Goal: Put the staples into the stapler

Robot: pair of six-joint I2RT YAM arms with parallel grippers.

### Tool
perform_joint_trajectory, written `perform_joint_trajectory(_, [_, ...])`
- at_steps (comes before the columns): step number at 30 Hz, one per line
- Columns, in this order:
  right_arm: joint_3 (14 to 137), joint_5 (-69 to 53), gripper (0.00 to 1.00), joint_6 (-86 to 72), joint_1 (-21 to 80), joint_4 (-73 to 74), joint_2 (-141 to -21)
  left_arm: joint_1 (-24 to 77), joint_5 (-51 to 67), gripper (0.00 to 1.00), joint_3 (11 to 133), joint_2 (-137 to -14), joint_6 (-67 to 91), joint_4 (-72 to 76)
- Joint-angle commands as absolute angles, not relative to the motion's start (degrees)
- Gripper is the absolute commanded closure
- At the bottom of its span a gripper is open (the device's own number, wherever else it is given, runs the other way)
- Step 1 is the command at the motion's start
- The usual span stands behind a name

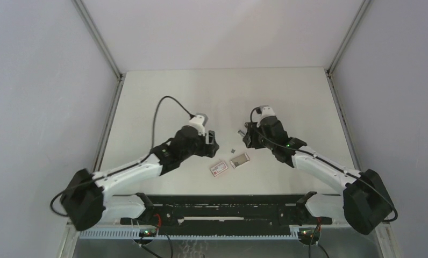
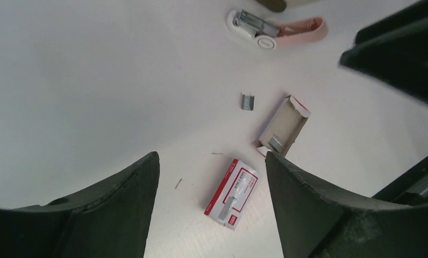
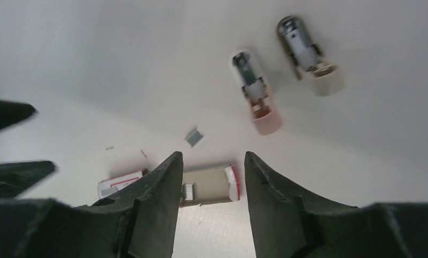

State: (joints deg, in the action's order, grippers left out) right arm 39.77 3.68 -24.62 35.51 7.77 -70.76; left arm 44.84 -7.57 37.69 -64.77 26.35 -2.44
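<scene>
1. Left gripper (image 2: 212, 158): fingers are seen spread wide; nothing is held or touched.
2. Staples (image 2: 248, 101): one loose strip is noted beyond the fingertips, apart from them; tray (image 2: 284, 126) lies nearer, by one fingertip.
3. Right gripper (image 3: 213, 158): jaws are seen parted, empty; tray visible through the gap.

A robotics lab cell: a white table (image 1: 222, 91) walled by grey panels (image 1: 40, 80) on metal framing (image 1: 98, 37), left arm (image 1: 131, 173) and right arm (image 1: 319, 164) bolted at its near edge.
</scene>
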Motion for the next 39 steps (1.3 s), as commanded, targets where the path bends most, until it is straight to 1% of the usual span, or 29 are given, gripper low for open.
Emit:
perform_joint_trajectory(1, [38.2,0.1,0.53,-24.5,28.7,7.4,-64.7,49.8,-13.2,0.26,46.9,-75.1,23.9,1.2])
perform_joint_trajectory(4, [36.0,-2.2,0.52,-24.4,24.9,6.9,-61.7,51.9,-13.5,0.28,50.5,-81.9,23.1,2.0])
perform_joint_trajectory(8, [34.2,-4.9,0.52,-24.5,21.0,6.2,-60.0,54.6,-16.8,0.32,56.1,-89.8,20.2,0.3])
perform_joint_trajectory(13, [33.4,-7.0,0.52,-24.4,18.6,5.7,-59.2,55.4,-16.4,0.38,60.5,-96.1,20.1,-0.7])
perform_joint_trajectory(16, [32.8,-7.4,0.52,-24.3,18.0,5.4,-58.8,55.5,-15.3,0.44,61.8,-98.2,20.3,-1.0])
perform_joint_trajectory(19, [32.0,-8.0,0.52,-24.4,17.2,4.8,-58.7,55.5,-15.2,0.47,62.9,-100.8,20.4,-1.6])
perform_joint_trajectory(26, [31.0,-9.4,0.52,-24.8,16.1,3.6,-58.8,55.5,-16.1,0.52,64.6,-105.2,21.0,-3.1])
perform_joint_trajectory(39, [30.2,-10.2,0.52,-24.8,14.8,3.3,-58.9,55.5,-15.4,0.61,65.5,-107.4,21.3,-3.3])
